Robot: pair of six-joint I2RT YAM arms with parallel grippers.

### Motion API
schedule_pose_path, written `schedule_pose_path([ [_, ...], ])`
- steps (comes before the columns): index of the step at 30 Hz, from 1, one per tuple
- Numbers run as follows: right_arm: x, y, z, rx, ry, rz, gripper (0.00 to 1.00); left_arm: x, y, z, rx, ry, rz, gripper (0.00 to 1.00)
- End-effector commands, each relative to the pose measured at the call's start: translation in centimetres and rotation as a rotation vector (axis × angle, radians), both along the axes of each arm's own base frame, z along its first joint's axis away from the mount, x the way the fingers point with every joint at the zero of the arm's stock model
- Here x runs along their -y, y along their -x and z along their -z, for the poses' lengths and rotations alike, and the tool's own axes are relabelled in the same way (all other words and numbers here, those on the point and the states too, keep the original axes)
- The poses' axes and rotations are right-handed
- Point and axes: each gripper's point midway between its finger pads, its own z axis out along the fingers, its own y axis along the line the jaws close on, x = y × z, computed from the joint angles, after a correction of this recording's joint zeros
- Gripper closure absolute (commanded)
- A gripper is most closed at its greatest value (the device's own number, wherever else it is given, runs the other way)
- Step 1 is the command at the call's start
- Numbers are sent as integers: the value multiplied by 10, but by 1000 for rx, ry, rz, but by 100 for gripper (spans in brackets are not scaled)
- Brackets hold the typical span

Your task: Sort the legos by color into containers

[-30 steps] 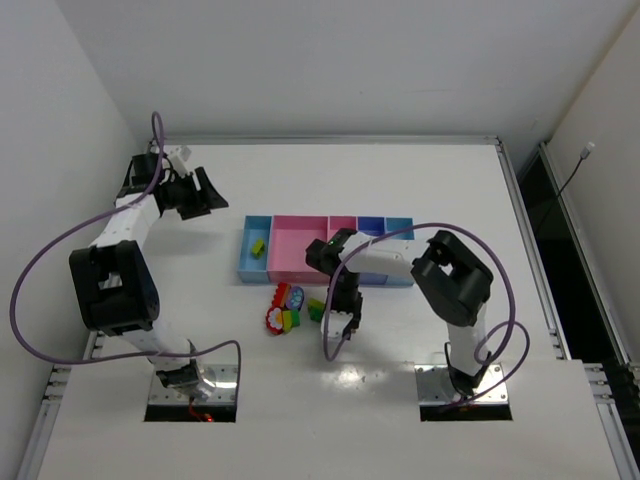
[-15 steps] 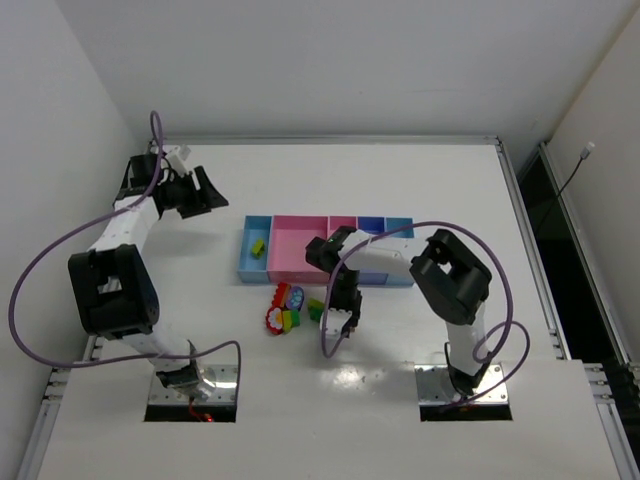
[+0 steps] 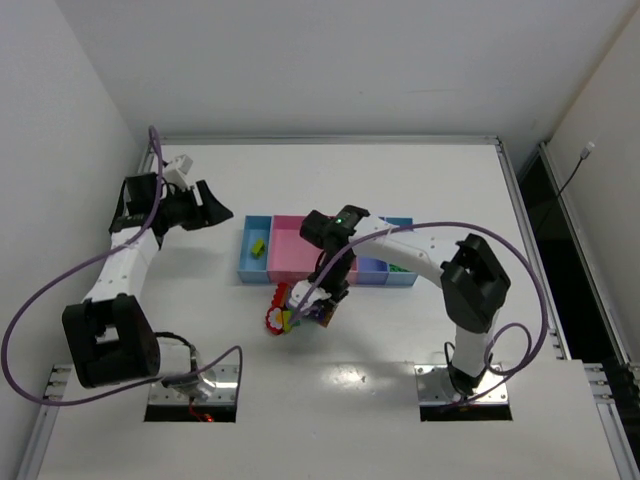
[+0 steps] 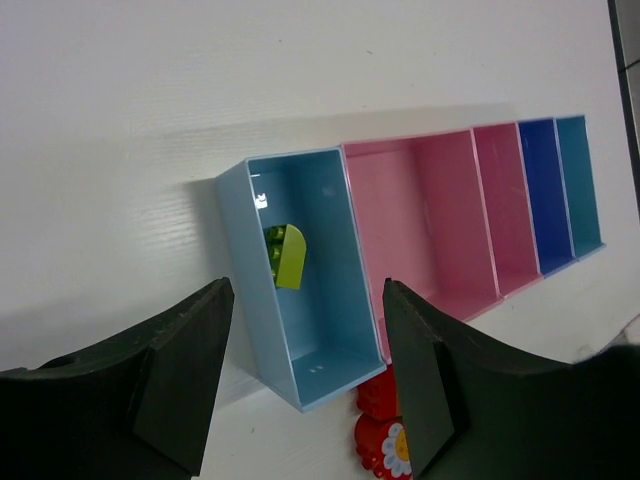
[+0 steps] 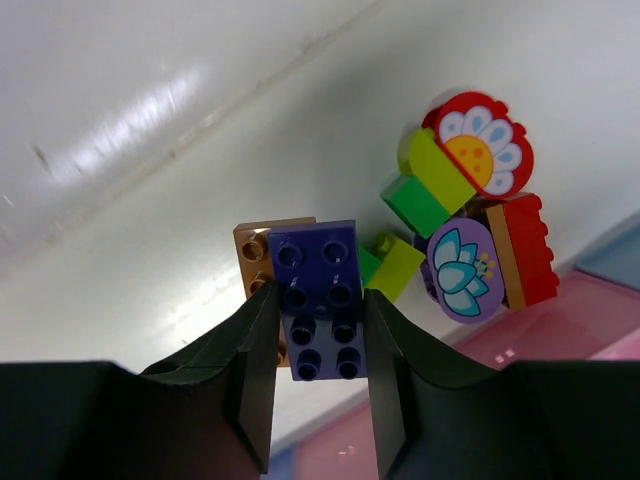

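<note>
Apart from the bricks in the right gripper, nothing on the table [image 3: 420, 190] or in the row of 5 containers [image 3: 296, 246] has been shifted in the last second, and 1 lime brick [image 4: 287, 255] is seen in the leftmost light blue bin [image 4: 322, 300]. The real change is in the right arm [image 3: 410, 250]: its elbow has been swung out to the right, and the forearm is now reached across the bins with the wrist dropped over the pile [image 3: 283, 310] just in front of them. The right gripper [image 5: 318, 300] is clamped on a purple brick [image 5: 315, 258] with an orange brick [image 5: 254, 248] stuck under it. Both look to be lifted clear of the pile, so 1 pick is probably done and only the drop is left. The left arm [image 3: 125, 260] has been nudged slightly too. The left gripper [image 4: 305, 290] is held wide apart with nothing in it, hovering by the bins' left end.
</note>
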Motion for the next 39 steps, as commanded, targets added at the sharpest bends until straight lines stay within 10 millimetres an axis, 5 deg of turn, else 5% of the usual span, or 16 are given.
schedule_pose_path([
  [1,-4,20,-37,-232,18,207,100,15,15,-16,99,-11,117,32],
  [5,-11,25,-54,-448,94,386,100,22,39,-14,159,-60,203,32],
  [12,-20,7,-65,-729,276,764,100,32,91,-41,352,-216,335,32],
  [16,-21,-5,-52,-757,322,916,100,34,133,-52,503,-433,508,37],
  [22,-22,-27,-60,-752,306,1035,100,43,200,-38,532,-570,809,39],
  [28,-23,-53,-70,-853,289,1114,100,44,218,-52,788,-839,920,42],
  [39,-37,-43,-86,-979,285,1031,100,100,239,-58,1159,-694,1286,45],
])
